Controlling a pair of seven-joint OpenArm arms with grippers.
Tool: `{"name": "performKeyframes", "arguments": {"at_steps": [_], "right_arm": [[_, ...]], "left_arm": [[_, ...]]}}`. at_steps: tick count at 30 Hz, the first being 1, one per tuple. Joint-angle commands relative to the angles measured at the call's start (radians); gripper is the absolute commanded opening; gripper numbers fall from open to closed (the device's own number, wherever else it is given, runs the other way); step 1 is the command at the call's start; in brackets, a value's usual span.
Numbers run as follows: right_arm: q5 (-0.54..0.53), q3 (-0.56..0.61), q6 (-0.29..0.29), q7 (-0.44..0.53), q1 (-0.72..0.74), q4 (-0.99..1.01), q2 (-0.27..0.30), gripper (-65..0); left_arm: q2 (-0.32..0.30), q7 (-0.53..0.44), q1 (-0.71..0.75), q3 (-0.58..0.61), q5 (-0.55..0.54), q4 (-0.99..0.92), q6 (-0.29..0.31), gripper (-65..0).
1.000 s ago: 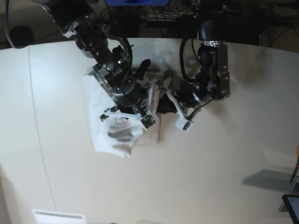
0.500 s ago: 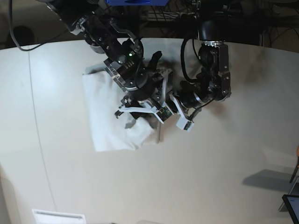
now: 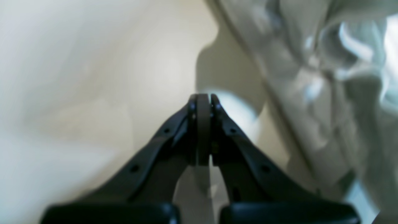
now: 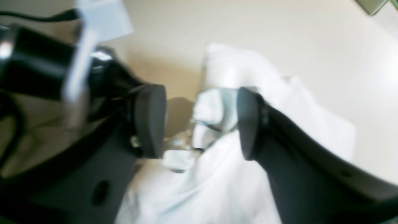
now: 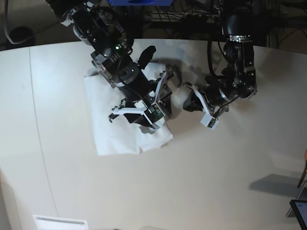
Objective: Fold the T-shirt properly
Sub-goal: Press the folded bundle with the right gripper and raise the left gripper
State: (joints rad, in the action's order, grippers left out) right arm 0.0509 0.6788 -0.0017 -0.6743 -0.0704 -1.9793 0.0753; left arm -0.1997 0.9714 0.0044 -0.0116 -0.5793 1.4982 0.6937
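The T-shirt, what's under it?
The T-shirt lies on the off-white tabletop, bare all around it. Anything beneath the folds is hidden, and the right gripper covers part of the cloth.

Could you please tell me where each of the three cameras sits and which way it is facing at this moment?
Base: high above the table, looking down on the T-shirt, both arms and both claws.
Left wrist: on the left arm, looking along the shut left claw at bare tabletop, shirt folds to one side.
Right wrist: on the right arm, looking past the parted right claw onto the white shirt, the other arm at the edge.
Shared: all three show the T-shirt and the table.
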Motion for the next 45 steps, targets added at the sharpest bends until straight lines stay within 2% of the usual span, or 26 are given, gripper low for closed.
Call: {"name": "performKeyframes", "arguments": {"at_steps": [1,2,3,7,11,16,22,30,39,42,45], "right_arm": [[0.0,-0.024,-0.002,0.043,0.001,-0.024,-0.01,-49.0],[-0.001,-0.057,-0.002,0.054,-0.012,-0.022,-0.013,-58.5],[-0.001,-0.084,-0.002,0.055,-0.019,-0.019,-0.016,-64.7],[-0.003,-0.116,-0.001,0.054,-0.015,0.005,-0.016,-62.8],[-0.004,-0.115,-0.001,0.054,0.027,0.054,-0.018,-62.8],[-0.084,-0.121,-0.001,0.054,0.086,0.13,-0.013,-62.8],[-0.185,-0.115,-0.002,0.054,0.162,0.219,-0.022,-62.8],[-0.21,-0.083,-0.002,0.058,0.209,0.347,-0.099,-62.8],[-0.21,-0.057,-0.002,0.118,0.232,0.541,-0.131,-62.8],[-0.21,-0.055,-0.001,0.117,0.235,0.51,-0.128,-62.8],[-0.21,-0.055,-0.001,0.107,0.234,0.392,-0.121,-62.8]], "left_arm": [[-0.02,-0.004,0.003,-0.029,-0.003,0.038,0.004,-65.0],[-0.024,-0.002,0.018,-0.06,-0.003,0.06,0.004,-65.0],[-0.025,-0.001,0.032,-0.089,-0.003,0.078,0.004,-65.0],[-0.03,0.001,0.078,-0.184,-0.003,0.144,0.004,-65.0],[-0.03,0.001,0.104,-0.201,-0.003,0.204,0.004,-65.0],[-0.024,0.051,0.113,-0.207,-0.003,0.241,0.004,-65.0],[-0.022,0.056,0.113,-0.207,-0.003,0.246,0.004,-65.0],[-0.027,0.056,0.119,-0.209,-0.003,0.244,0.004,-65.0],[-0.028,0.056,0.11,-0.209,-0.003,0.239,0.004,-65.0],[-0.028,0.056,0.11,-0.209,-0.003,0.238,0.004,-65.0],[-0.028,0.056,0.11,-0.209,-0.003,0.238,0.004,-65.0]]}}
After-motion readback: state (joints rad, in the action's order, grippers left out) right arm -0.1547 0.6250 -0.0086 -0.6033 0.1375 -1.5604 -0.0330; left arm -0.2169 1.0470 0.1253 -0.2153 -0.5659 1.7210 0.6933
